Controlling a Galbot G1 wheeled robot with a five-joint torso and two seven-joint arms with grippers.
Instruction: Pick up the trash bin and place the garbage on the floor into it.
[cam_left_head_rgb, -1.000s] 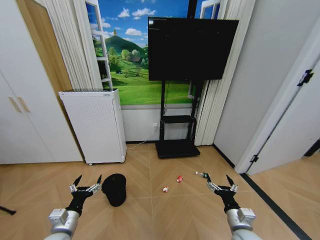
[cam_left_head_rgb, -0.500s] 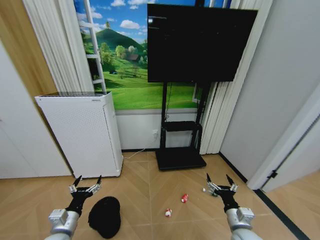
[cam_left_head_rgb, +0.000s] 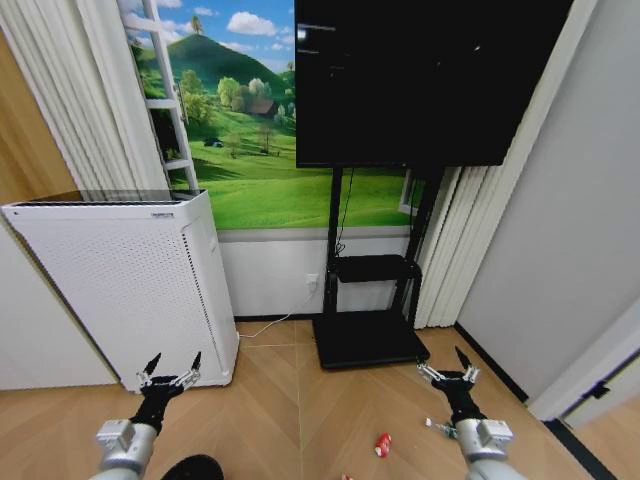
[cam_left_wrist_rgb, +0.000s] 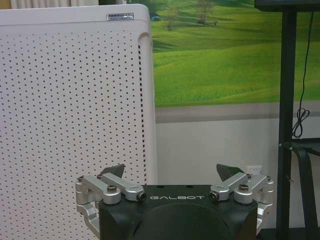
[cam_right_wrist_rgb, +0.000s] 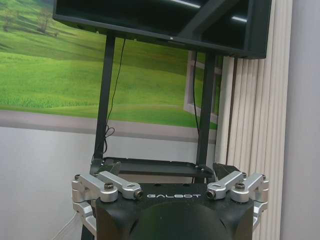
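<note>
Both grippers, left (cam_left_head_rgb: 169, 379) and right (cam_left_head_rgb: 448, 375), hang empty with jaws apart; the trash bin (cam_left_head_rgb: 192, 468) sits low at the frame's edge, so reaching it probably calls for bending down first.

Left gripper (cam_left_head_rgb: 169, 370) and right gripper (cam_left_head_rgb: 449, 368) held forward, level, jaws spread wide, both empty.

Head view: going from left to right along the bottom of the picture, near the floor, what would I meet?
Left gripper, jaws open → trash bin, at the bottom edge → red-and-white can on the floor → right gripper, jaws open.
</note>
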